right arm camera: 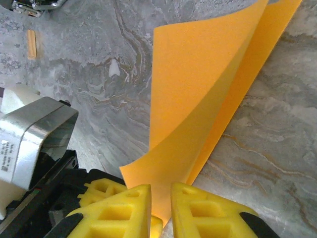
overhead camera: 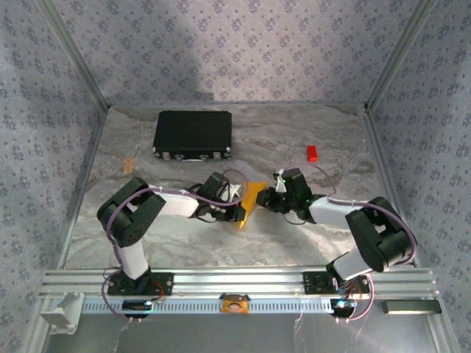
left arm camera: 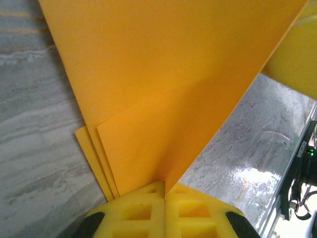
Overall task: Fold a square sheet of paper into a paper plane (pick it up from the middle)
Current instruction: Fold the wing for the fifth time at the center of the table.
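Yellow fingers of the left gripper (left arm camera: 165, 187) are sitting closest to its wrist camera. They are pressed together and pinching the lower corner of the folded orange paper (left arm camera: 168, 74), whose layers are fanning out above them. Beneath everything, the grey marbled table (overhead camera: 221, 246) is stretching between patterned walls. At its far side the black case (overhead camera: 193, 134) is lying flat, well apart from the paper. Both arms are reaching inward from the near rail. The left arm (overhead camera: 136, 217) is bending in from the left and the right arm (overhead camera: 375, 235) from the right, with their grippers meeting near the table's middle. Between them the paper is rising at a tilt, held only by the left gripper. The right gripper (right arm camera: 161, 191) is close to the paper's curled lower edge, its fingers part open with nothing held in the gap. A small red block (overhead camera: 312, 153) is lying beyond the right gripper, apart from it. A little tan strip (overhead camera: 129, 165) is resting near the left wall.
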